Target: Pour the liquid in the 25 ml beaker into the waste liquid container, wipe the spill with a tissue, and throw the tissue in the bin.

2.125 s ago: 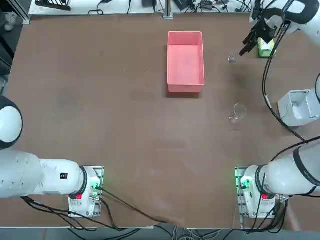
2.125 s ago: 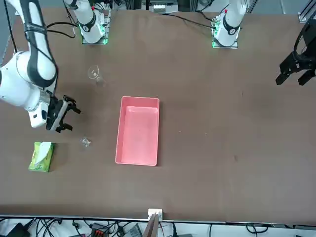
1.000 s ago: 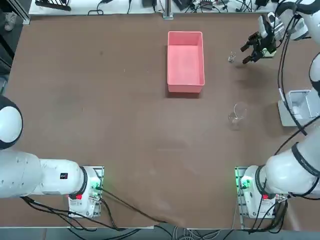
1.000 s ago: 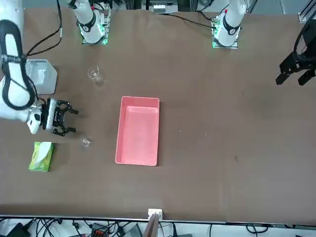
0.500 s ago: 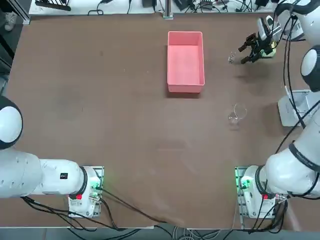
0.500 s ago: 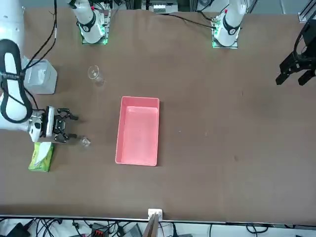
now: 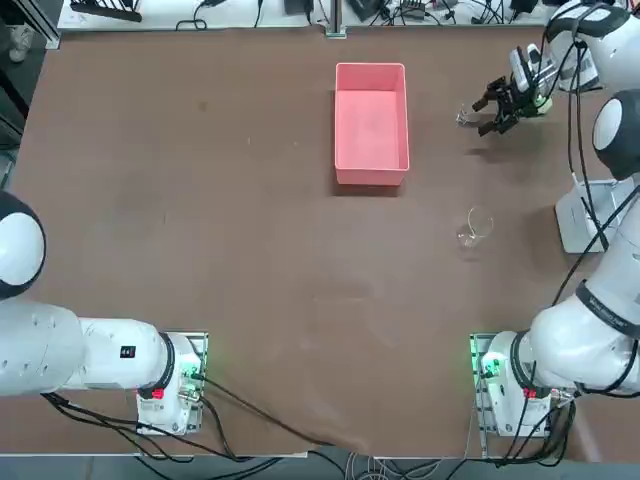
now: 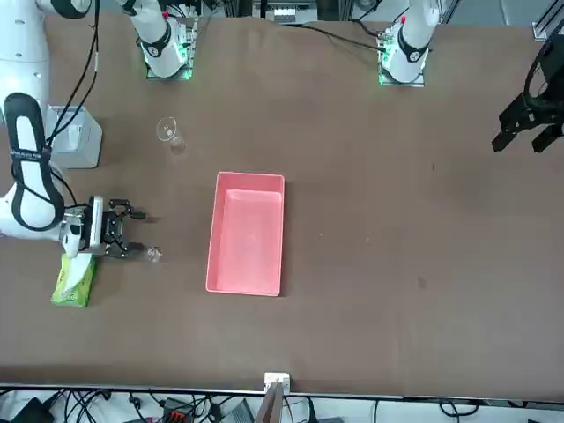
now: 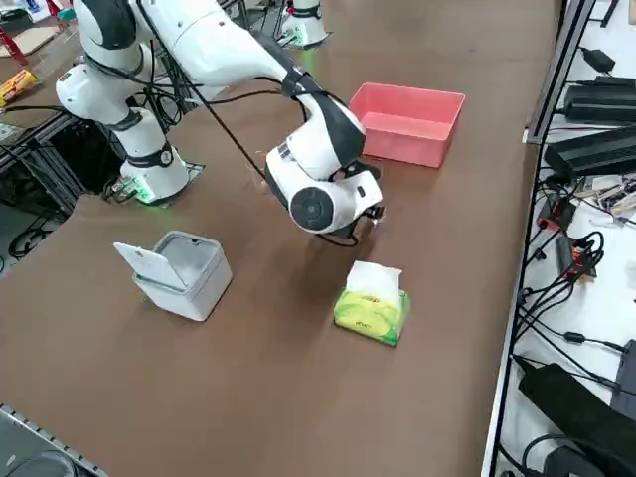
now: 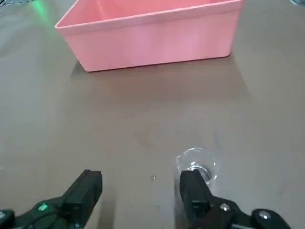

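Five things: set out below, each placed against the pink tray (image 7: 371,122), left to right as the top view shows them.
Pink tray: an open, empty tray, judged to be the waste liquid container; it is the landmark for all places given here.
25 ml beaker (image 10: 196,165): stood upright on the table (image 7: 200,200) to the right of the pink tray, well apart from it, at about the level of the tray's middle (image 7: 464,116). It is not held.
Larger beaker (image 7: 476,225): a clear glass one with a spout, set right of the pink tray and nearer the robot than the tray.
Right gripper (image 7: 489,109): held low, just right of the 25 ml beaker on the side away from the pink tray, with its fingers spread wide and empty. In the wrist view one fingertip (image 10: 189,183) is seen just beside the glass, which is off-centre and not yet between the jaws.
Tissue pack (image 9: 372,304): a yellow-green pack lying further right still, behind the gripper.
Bin (image 9: 181,270): a small grey box with its lid up, far right of the pink tray and nearer the robot.
Step in hand: judged to be the approach to grasp the 25 ml beaker; nothing is poured yet.
Next move: a sideways correction is called for, so that the glass is centred before the fingers are closed gently.
Writing: some print is seen on the tissue pack, but none can be read.
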`<state>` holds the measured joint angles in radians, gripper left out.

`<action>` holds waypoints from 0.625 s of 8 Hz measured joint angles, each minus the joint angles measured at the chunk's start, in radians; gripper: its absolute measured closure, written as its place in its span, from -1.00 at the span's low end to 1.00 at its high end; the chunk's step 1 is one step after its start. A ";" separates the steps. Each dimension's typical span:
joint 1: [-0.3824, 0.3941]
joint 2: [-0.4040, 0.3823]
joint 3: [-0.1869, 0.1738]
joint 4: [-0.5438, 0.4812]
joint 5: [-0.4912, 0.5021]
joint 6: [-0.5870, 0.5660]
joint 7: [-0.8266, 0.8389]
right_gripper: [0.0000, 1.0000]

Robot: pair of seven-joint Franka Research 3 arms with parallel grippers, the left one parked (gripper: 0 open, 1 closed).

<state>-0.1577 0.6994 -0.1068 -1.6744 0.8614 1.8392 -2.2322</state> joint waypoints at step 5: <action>-0.001 0.027 0.000 0.037 0.006 -0.003 -0.017 -1.00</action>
<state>-0.1590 0.7262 -0.1065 -1.6371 0.8678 1.8365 -2.2494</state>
